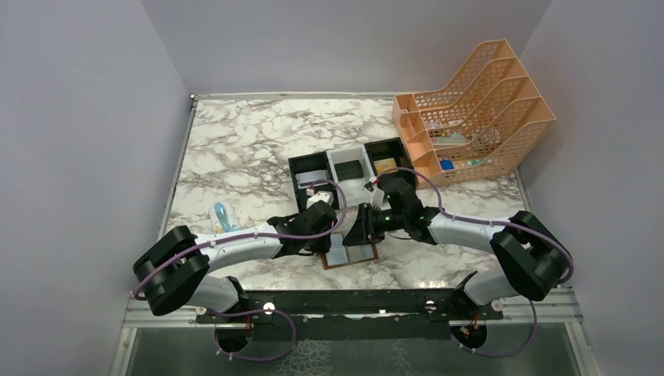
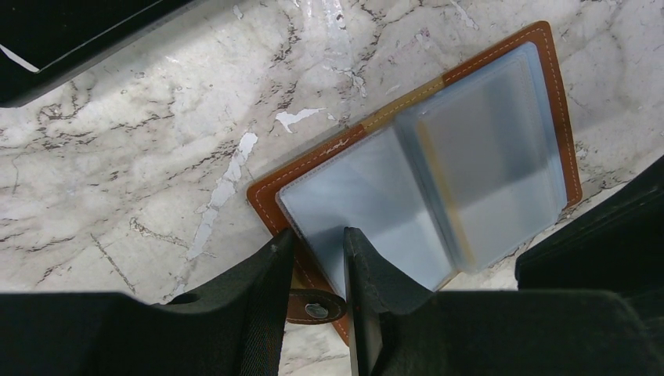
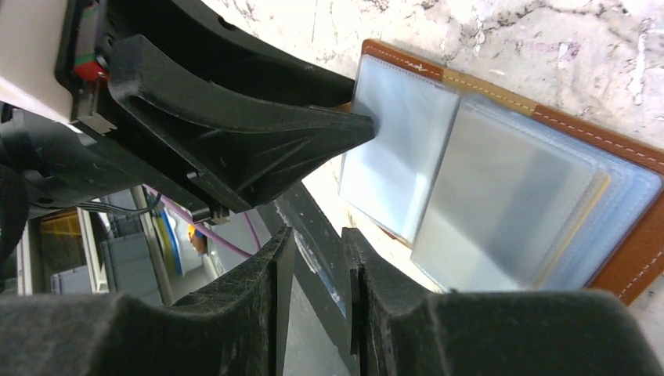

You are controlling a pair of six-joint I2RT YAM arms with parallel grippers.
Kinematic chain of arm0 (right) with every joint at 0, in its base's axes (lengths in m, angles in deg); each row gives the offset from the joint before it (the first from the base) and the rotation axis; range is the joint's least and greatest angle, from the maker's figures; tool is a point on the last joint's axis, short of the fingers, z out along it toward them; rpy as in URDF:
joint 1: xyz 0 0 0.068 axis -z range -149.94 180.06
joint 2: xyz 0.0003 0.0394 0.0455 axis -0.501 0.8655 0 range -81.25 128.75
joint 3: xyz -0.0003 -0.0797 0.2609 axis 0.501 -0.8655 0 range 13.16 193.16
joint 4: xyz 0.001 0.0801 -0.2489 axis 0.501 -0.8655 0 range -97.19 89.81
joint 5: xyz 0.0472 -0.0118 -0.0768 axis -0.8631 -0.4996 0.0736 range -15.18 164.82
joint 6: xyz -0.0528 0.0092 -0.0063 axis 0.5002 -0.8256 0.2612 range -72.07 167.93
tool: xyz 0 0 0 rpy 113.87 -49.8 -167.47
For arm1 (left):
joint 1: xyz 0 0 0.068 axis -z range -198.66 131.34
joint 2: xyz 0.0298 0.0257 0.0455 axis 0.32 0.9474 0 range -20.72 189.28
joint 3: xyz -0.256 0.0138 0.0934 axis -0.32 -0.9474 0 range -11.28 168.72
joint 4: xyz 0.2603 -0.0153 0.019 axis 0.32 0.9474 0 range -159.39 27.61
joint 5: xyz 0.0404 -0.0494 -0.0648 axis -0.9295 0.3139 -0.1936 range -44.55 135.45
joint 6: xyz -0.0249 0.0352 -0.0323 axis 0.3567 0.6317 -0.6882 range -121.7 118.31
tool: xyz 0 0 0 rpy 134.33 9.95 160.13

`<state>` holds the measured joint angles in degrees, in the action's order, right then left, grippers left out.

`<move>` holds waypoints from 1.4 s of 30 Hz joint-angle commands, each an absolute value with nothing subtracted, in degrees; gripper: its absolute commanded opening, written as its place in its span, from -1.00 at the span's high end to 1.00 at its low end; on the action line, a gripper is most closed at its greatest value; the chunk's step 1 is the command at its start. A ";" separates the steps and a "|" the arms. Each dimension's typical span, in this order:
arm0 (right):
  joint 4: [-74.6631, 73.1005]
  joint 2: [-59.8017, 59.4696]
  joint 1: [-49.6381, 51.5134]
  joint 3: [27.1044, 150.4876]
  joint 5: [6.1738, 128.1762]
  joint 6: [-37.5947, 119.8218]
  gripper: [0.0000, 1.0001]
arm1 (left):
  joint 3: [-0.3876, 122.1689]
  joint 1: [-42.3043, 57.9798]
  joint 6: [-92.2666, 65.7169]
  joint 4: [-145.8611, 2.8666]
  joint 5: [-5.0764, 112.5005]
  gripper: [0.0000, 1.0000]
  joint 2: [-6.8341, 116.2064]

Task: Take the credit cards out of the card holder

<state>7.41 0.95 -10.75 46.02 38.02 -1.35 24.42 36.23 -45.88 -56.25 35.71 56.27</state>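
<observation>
My left jaws [image 2: 319,258] are parted at the open holder [image 2: 438,168] edge at six o'clock; right jaws [image 3: 315,266] are empty. No writing readable.

Lab test cell: marble-print table [image 1: 235,149] boxed in by plain grey walls [image 1: 78,117]; two arms bolted to a metal rail [image 1: 344,301]

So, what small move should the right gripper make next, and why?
Probably open wider to take a card: the right gripper seems empty above the open holder, which the left gripper is about to steady at its edge.
</observation>
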 commanded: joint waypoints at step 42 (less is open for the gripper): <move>0.08 1.93 -10.96 48.99 44.57 3.32 0.19 | 25.11 36.47 -45.24 -57.78 39.03 0.43 57.10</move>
